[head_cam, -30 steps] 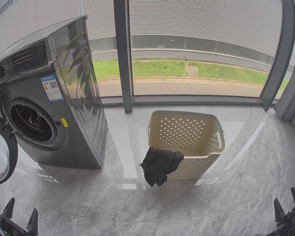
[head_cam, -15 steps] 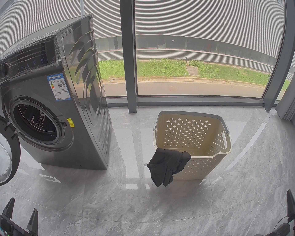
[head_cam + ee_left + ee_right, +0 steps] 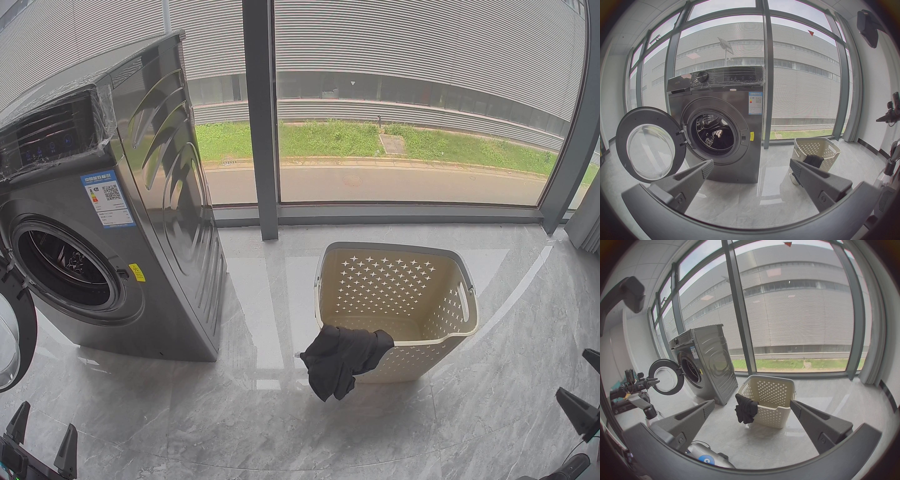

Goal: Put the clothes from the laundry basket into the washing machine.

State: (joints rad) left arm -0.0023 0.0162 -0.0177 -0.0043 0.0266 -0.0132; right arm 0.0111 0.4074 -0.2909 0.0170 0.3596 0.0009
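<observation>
1. The left gripper [image 3: 750, 162] has its fingers spread wide with nothing between them. The right gripper [image 3: 751, 402] is the same, parted and empty. Both hang low and near the robot, well short of the work, which fits an approach with no grasp begun.
2. The dark garment [image 3: 342, 359] hangs over the near rim of the laundry basket [image 3: 394, 247], at the corner toward the washing machine. Part of it lies inside and the rest trails down the outer wall. Lying over the edge, it looks easy to pinch from above without reaching deep.
3. The basket stands upright on the grey floor [image 3: 250, 425] by the window [image 3: 406, 94], apart from the washing machine [image 3: 169, 206] on the robot's left.
4. The machine's door [image 3: 650, 143] is swung fully open, so the drum [image 3: 714, 136] is open for loading (something dark lies inside, too small to identify).
5. Against the earlier pictures, the whole head view has shifted: machine and basket both sit lower in the frame, so the camera has moved, not the things.
6. The garment keeps the same drape on the same corner of the basket.
7. The left gripper holds its place at the view's lower corner, while the right gripper now shows higher at the far edge, two fingers visible.
</observation>
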